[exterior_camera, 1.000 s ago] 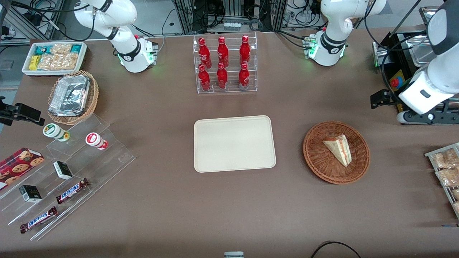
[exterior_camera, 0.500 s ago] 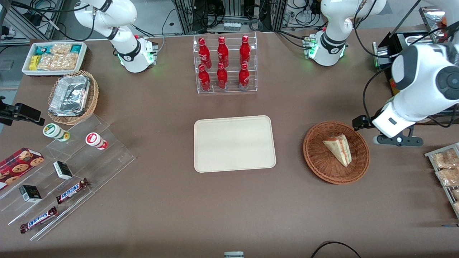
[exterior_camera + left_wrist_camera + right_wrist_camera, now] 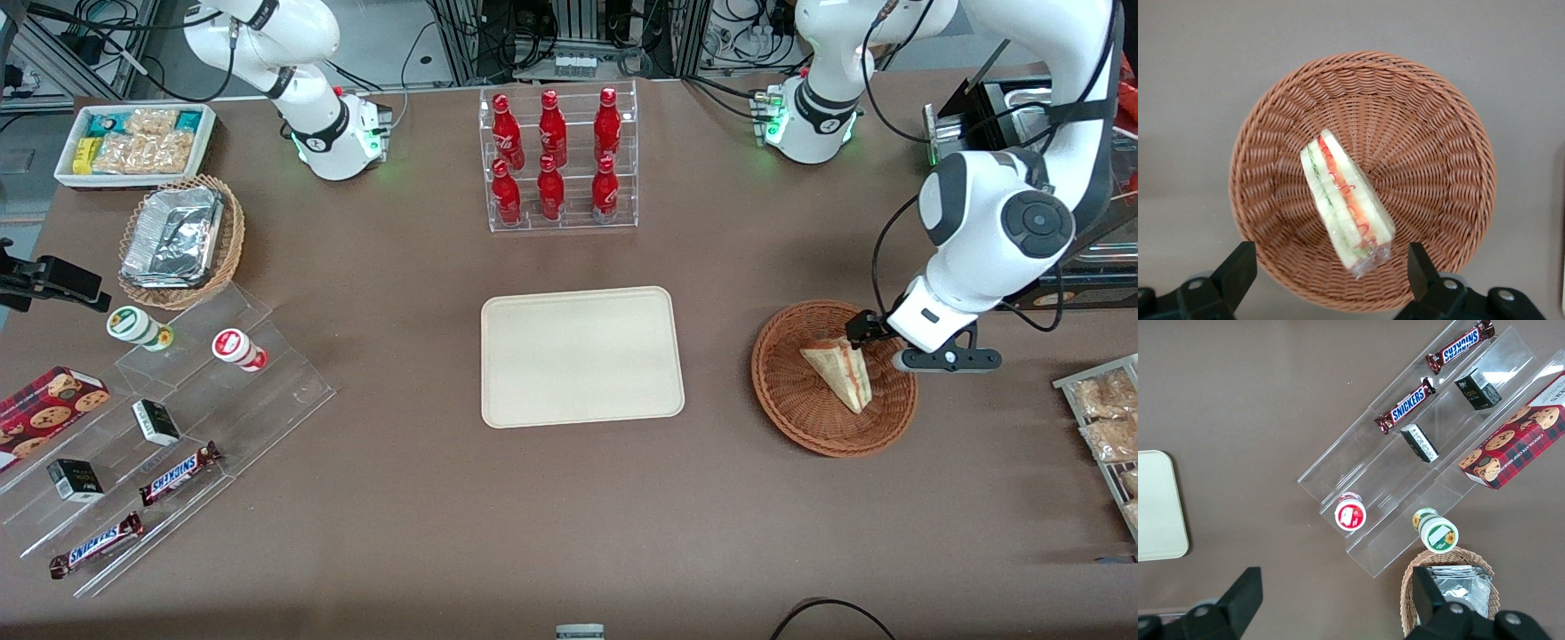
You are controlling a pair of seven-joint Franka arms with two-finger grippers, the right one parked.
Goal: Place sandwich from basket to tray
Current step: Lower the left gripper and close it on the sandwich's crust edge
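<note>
The sandwich (image 3: 839, 371) was seen lying on its side inside the basket (image 3: 787, 391), its layered filling visible through the clear wrap in the left wrist view (image 3: 1345, 201). The basket (image 3: 1438, 167) rested on the brown surface (image 3: 569, 516), toward the working arm's end. The tray (image 3: 582, 356) was positioned beside the basket, near the middle of the surface and apart from it, with nothing on it. The gripper (image 3: 876, 342) was held above the basket, over the part of its rim farther from the front camera, close to the wide end of the sandwich. In the left wrist view the gripper (image 3: 1331, 270) was shown with its jaws spread wide and released, nothing being held between them, the wide end of the sandwich lying toward the gap between the two fingers (image 3: 1238, 270).
</note>
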